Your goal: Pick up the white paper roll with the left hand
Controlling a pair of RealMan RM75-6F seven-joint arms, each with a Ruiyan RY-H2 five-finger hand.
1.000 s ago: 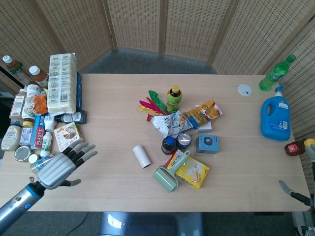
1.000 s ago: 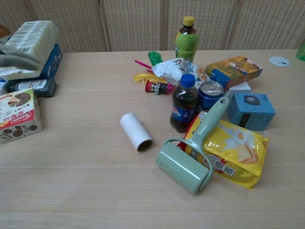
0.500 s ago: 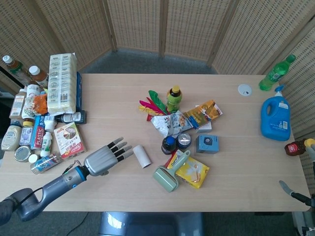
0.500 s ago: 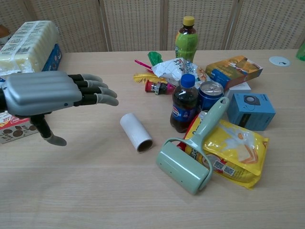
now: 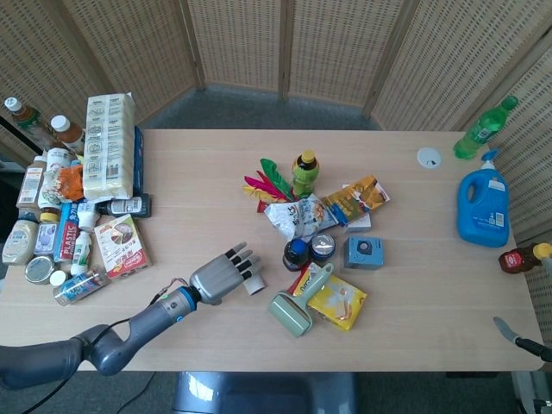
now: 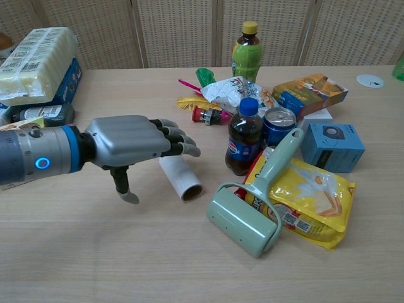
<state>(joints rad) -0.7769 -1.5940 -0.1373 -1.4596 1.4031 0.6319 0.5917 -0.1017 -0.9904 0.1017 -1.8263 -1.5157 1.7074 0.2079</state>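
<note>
The white paper roll [image 6: 182, 178] lies on its side on the wooden table [image 6: 95, 252], its open end facing the front; in the head view the roll [image 5: 254, 285] is mostly hidden under my fingers. My left hand [image 6: 136, 148] hovers just over the roll's far end, palm down, fingers spread forward and thumb hanging down to the roll's left. It holds nothing. The same left hand [image 5: 224, 278] shows in the head view at the table's front centre. Only a dark tip of the right hand [image 5: 516, 339] shows at the lower right edge.
Right of the roll lie a green lint roller [image 6: 249, 205], a yellow packet [image 6: 309, 199], a cola bottle [image 6: 243, 136], a can [image 6: 278, 124] and a blue box [image 6: 332, 146]. Boxes and bottles [image 5: 73, 220] crowd the table's left edge. A blue jug [image 5: 483, 207] stands far right.
My left hand has swept rightward from the table's left front edge to just over the paper roll. The roll has not moved.
</note>
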